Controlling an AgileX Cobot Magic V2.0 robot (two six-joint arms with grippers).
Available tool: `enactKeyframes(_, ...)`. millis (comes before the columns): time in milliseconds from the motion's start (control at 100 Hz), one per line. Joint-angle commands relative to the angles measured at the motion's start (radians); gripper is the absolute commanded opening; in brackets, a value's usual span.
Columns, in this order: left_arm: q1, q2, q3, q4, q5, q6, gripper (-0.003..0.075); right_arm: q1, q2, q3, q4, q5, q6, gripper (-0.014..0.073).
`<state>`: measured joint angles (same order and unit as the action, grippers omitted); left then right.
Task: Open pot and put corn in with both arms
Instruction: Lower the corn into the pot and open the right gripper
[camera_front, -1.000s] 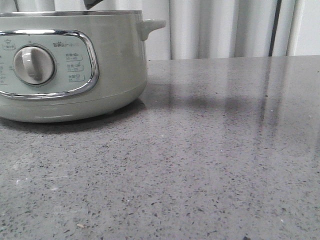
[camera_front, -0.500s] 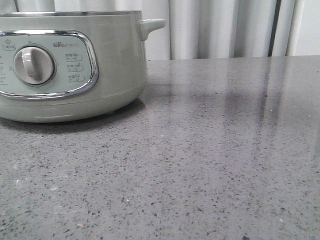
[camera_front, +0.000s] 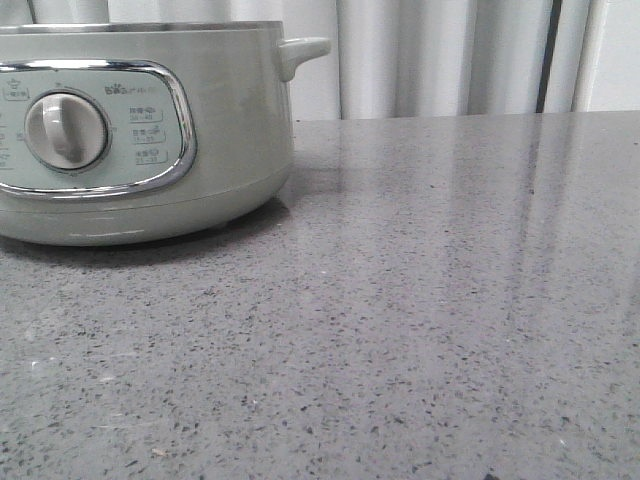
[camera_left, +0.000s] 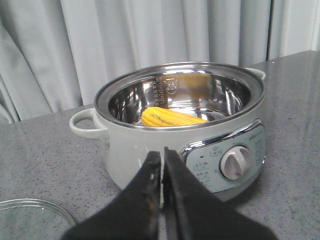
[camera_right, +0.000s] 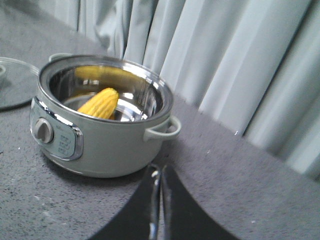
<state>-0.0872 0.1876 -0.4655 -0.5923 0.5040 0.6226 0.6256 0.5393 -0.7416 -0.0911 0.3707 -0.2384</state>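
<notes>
On the counter, front view:
Pot: the large round pale grey-green electric pot (camera_front: 140, 140) stands at the counter's left side, cut off by the picture's left edge; it rests on the speckled grey stone counter (camera_front: 420, 320).
Panel: a chrome-framed control panel (camera_front: 95, 125) with a round pale dial (camera_front: 66, 130) faces the camera.
Handle: a small side handle (camera_front: 303, 50) sticks out on the pot's right.
Backdrop: pale pleated curtain (camera_front: 440, 55) behind the counter's far edge.
Grippers: neither shows in this view.

Left wrist view:
Pot: the pot (camera_left: 150, 150) is open, no lid on its metal rim, shiny steel bowl inside.
Corn: the bright yellow corn cob (camera_left: 170, 118) lies inside the pot, on the bowl's bottom.
Lid: a clear glass round lid (camera_left: 30, 217) lies flat on the counter beside the pot, apart from it.
Left gripper: the black left gripper (camera_left: 162, 162) has its fingers pressed together with nothing between them, clear of the pot.

Right wrist view:
Pot: the pot (camera_right: 115, 145) is open, handle toward the camera side.
Corn: the cob (camera_right: 100, 103) leans inside the bowl.
Lid: the glass lid (camera_right: 12, 82) lies on the counter beyond the pot.
Right gripper: the black right gripper (camera_right: 159, 182) is closed on nothing, apart from the pot.
</notes>
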Motion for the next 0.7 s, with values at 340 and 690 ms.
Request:
enactKeyframes(340,-0.008,0.012,0.011,-0.105,-0.101,0.001,-0.002,-0.002,-0.272,0.128,-0.045,-0.092,-0.008,-0.0064)
enactKeyframes(690,-0.008,0.012,0.011,-0.105,-0.101,0.001,-0.002,-0.002,-0.272,0.128,-0.045,-0.094,-0.008,-0.0064)
